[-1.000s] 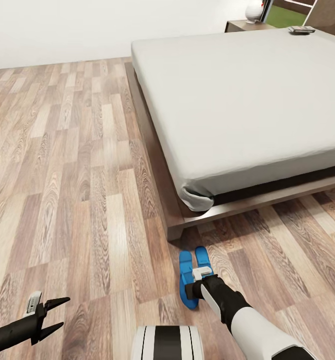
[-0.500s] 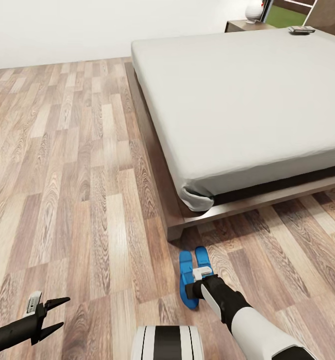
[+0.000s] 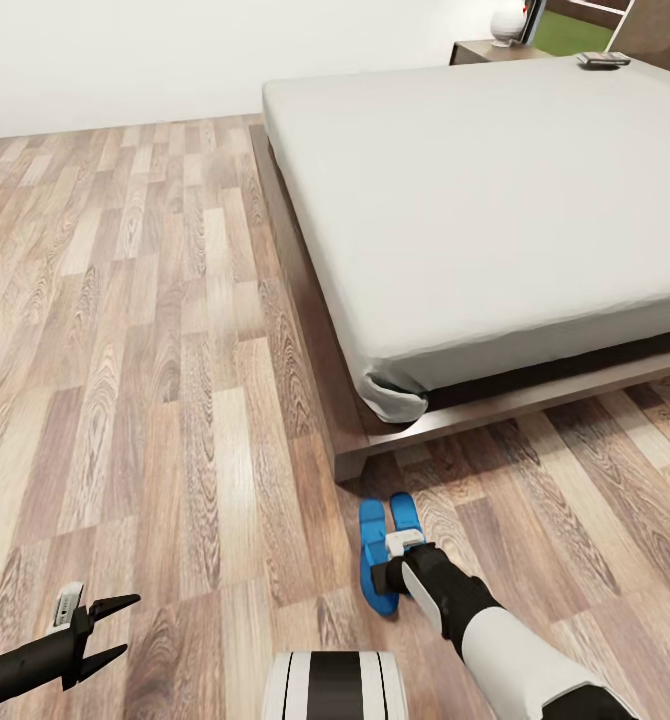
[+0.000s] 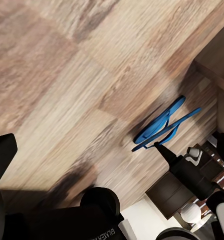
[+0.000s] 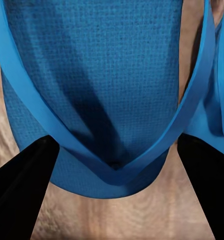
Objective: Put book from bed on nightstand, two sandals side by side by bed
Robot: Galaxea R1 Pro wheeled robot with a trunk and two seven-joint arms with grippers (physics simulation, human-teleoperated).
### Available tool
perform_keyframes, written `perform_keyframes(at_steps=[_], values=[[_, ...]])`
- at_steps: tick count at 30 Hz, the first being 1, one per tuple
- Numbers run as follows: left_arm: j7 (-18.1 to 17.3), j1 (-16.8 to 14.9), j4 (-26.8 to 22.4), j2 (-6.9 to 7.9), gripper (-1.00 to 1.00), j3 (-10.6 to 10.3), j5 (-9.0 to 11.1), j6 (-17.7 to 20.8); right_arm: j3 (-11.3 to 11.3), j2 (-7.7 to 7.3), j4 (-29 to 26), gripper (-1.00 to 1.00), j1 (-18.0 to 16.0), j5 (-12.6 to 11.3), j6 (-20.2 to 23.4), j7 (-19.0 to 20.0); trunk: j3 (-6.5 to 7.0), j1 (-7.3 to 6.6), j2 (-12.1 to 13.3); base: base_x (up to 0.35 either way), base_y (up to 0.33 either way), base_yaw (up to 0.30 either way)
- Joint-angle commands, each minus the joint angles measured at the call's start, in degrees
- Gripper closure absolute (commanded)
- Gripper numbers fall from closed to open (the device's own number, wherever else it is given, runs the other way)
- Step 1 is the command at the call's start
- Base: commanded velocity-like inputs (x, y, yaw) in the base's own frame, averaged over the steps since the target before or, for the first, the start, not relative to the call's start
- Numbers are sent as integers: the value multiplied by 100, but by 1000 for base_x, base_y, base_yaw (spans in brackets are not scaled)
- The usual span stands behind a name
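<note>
The two sandals [image 3: 385, 555] lie side by side on the wood floor [image 3: 155, 400], just past the bed [image 3: 495, 200] corner. The right gripper [image 5: 114, 150] sits low over one blue sandal [image 5: 99, 80], fingers spread wide on each side. The left gripper [image 3: 115, 625] hangs open, well apart. Bare floor lies left.

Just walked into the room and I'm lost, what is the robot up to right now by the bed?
The robot is working on the two blue sandals, which lie side by side on the wood floor just off the corner of the bed. Its right gripper is down over one sandal with its fingers spread on either side of the straps, not closed on it. The left gripper hangs open and empty, off to the side above the floor. A small dark object, possibly the book, lies at the bed's far end.
</note>
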Motion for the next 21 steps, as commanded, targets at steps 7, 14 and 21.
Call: perform_keyframes(at_steps=[7,14,21], values=[[-21,-2,1,2,-100,-51,43,40,31,-13,-8,100,-85,-56,37,-25,-3,-1,-1,0,0,0],[-21,-2,1,2,-100,-51,42,40,29,-14,-8,100,-139,-64,40,-253,-3,-1,-1,0,0,0],[-21,-2,1,2,-100,-51,41,40,29,-7,-8,100,-144,-67,40,-300,-3,-1,-1,0,0,0]])
